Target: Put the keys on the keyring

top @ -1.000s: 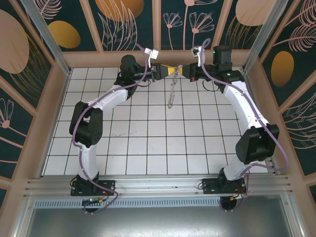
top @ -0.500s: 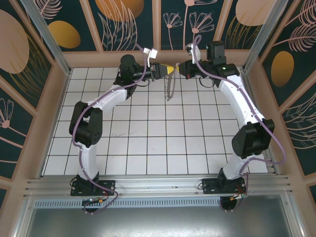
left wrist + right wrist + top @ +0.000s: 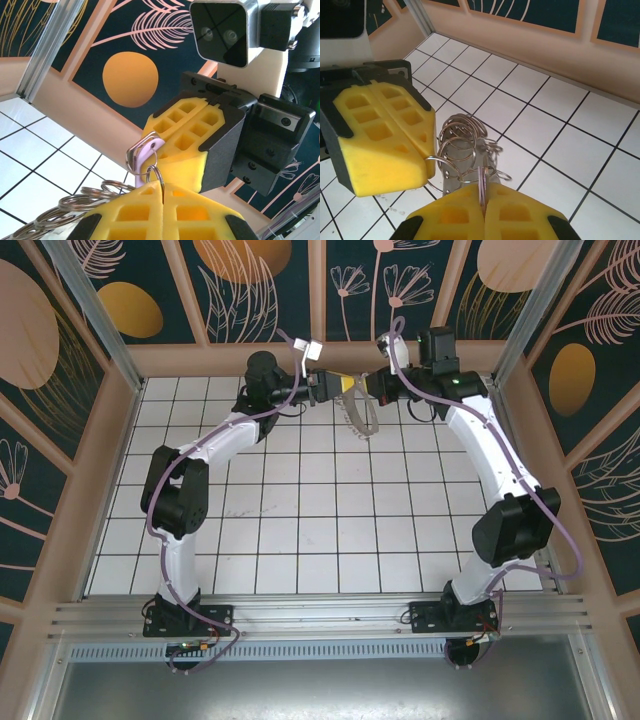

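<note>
Both grippers meet high over the far middle of the table. My left gripper (image 3: pixel 342 386) (image 3: pixel 162 189) is shut on one small wire ring (image 3: pixel 159 172) of the keyring (image 3: pixel 358 418), whose bunch of rings (image 3: pixel 465 132) dangles below. My right gripper (image 3: pixel 364 388) (image 3: pixel 482 194) is shut on a thin flat pale key (image 3: pixel 144 149), seen edge-on between its pads (image 3: pixel 512 210). The key's holed end shows in the left wrist view, with the held wire ring threaded through a silvery loop there. The left gripper's yellow pads (image 3: pixel 380 140) sit just left of the rings.
White tiled floor (image 3: pixel 300 520) lies well below the hanging rings. The back wall (image 3: pixel 330 355) is close behind both grippers, with side walls left and right. A flat grey strip with holes (image 3: pixel 447 175) hangs among the rings.
The right gripper has turned a little beside the left one. The hanging chain of rings, straight down before, has swung up and right into a bunched curve under the grippers.
</note>
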